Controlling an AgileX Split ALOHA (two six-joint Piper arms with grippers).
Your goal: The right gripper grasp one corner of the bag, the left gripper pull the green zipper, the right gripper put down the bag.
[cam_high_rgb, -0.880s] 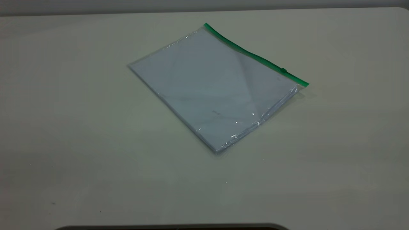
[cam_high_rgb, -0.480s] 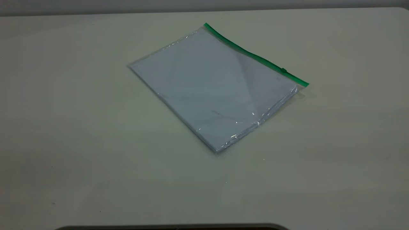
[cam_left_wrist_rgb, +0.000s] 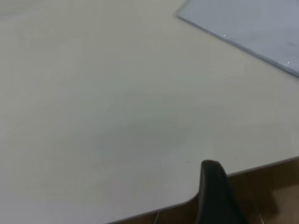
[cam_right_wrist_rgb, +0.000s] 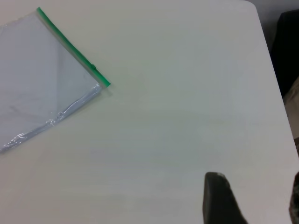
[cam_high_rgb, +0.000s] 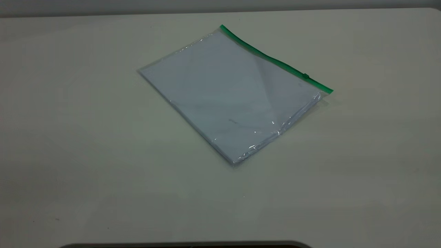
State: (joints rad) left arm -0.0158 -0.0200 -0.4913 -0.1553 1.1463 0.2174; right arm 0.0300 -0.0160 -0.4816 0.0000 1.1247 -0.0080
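The bag [cam_high_rgb: 229, 93] lies flat and diagonal, the green zipper [cam_high_rgb: 275, 62] along its far-right edge; the left hand is open, the right part open.

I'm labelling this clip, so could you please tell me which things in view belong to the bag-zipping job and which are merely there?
Belonging to the job:
bag, flat on the table
green zipper, along its far edge
left gripper, at the table's edge
right gripper, away from the bag

Merely there:
table
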